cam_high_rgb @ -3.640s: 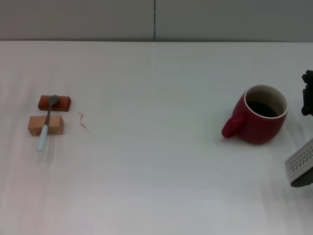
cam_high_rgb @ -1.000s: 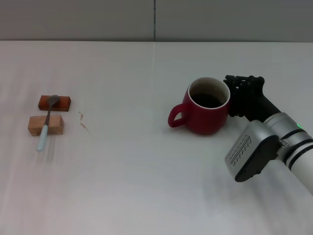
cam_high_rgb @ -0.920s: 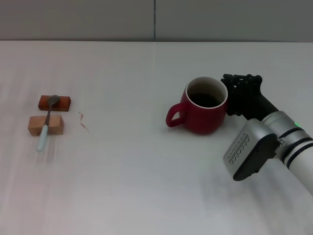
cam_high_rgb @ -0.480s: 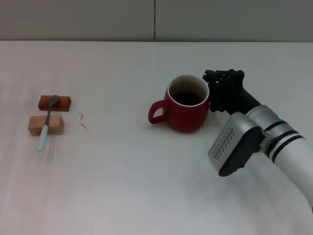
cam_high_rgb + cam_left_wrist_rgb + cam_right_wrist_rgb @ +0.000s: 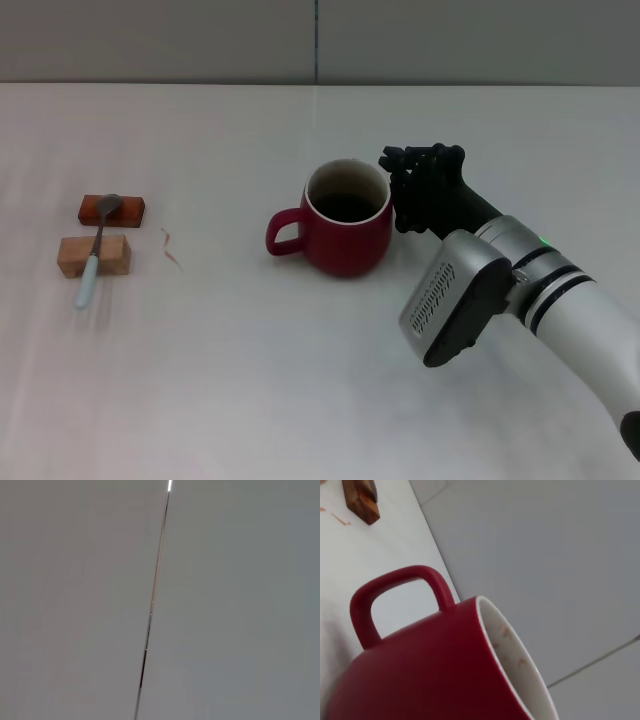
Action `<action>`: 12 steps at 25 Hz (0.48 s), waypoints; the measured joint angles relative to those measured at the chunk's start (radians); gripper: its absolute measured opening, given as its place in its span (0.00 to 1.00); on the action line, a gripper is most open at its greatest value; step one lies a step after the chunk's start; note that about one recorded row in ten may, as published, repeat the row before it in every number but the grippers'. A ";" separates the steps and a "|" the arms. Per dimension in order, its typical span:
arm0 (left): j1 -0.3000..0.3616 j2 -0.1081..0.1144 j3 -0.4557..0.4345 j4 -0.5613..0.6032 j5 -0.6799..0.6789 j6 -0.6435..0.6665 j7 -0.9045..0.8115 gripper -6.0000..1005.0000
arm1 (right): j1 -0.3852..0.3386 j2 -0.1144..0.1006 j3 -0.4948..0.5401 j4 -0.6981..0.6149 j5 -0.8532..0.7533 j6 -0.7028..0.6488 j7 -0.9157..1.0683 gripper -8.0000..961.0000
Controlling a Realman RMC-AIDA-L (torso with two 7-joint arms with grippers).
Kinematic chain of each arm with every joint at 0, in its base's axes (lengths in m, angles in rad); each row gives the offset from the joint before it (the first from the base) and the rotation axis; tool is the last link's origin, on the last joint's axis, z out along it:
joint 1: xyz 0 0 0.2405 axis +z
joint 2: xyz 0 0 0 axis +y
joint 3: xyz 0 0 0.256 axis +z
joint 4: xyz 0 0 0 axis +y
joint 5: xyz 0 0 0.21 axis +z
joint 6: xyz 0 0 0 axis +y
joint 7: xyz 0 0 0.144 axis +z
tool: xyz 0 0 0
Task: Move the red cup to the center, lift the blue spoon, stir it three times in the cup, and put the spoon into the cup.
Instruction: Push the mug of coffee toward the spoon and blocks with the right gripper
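The red cup stands upright near the middle of the white table, its handle pointing to the left. My right gripper is right against the cup's right side, at rim height. The right wrist view shows the cup very close, with its handle and cream rim. The blue spoon lies at the far left, resting across two small wooden blocks, its grey bowl on the far one. The left gripper is out of view; its wrist view shows only a grey wall.
A reddish wooden block and a lighter wooden block hold the spoon at the left. A small reddish scrap lies beside them. A wooden block also shows in the right wrist view.
The right arm has come in from the right edge, and the cup has moved leftward with the gripper from the right side to near the table's middle. The spoon and blocks have not moved.
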 joint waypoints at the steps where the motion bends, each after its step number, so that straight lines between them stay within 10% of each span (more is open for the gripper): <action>1: 0.000 -0.001 0.000 0.000 0.000 0.000 0.000 0.84 | 0.006 0.000 -0.008 0.002 0.000 0.000 0.010 0.08; 12: 0.006 -0.001 0.000 -0.012 0.000 0.009 0.000 0.84 | 0.017 0.000 -0.013 0.002 -0.002 -0.007 0.059 0.08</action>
